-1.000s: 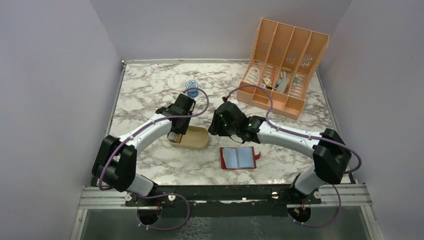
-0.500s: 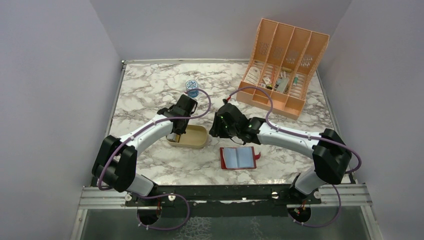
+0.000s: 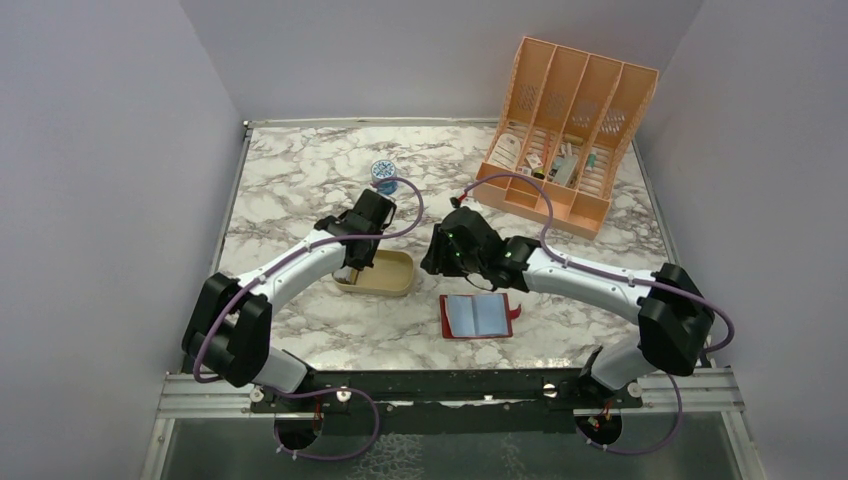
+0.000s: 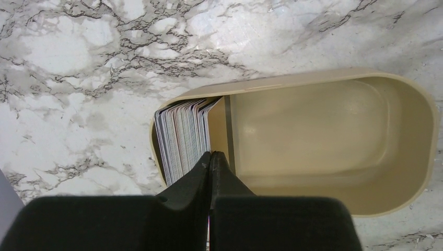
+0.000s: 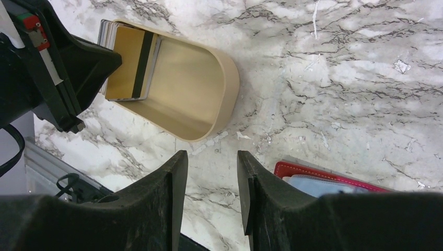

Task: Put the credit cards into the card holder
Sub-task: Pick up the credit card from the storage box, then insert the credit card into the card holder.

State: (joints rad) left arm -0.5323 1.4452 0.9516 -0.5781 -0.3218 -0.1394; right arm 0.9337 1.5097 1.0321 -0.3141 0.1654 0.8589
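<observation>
Left wrist view: left gripper (image 4: 211, 157) jaws are pressing together with no gap showing, tips dipping into the tan tray (image 4: 334, 130) at the open-side face of the credit cards (image 4: 183, 136); whether one card's top edge is nipped between them I cannot tell; cards are standing on edge, packed against one end wall of the tray, their edges running in line with the jaw seam, so a lift straight up out of the tray looks like the coming move; rest of the tray bare.

Right wrist view: right gripper (image 5: 211, 157) jaws are part open, holding nothing, hanging over the marble table (image 5: 339, 78) between tray and card holder (image 5: 334, 180).

Top view: the dark red holder is lying open and flat, pale pockets up, to the right of the tray and apart from it; right arm is nearer the holder, left arm nearer the cards.
</observation>
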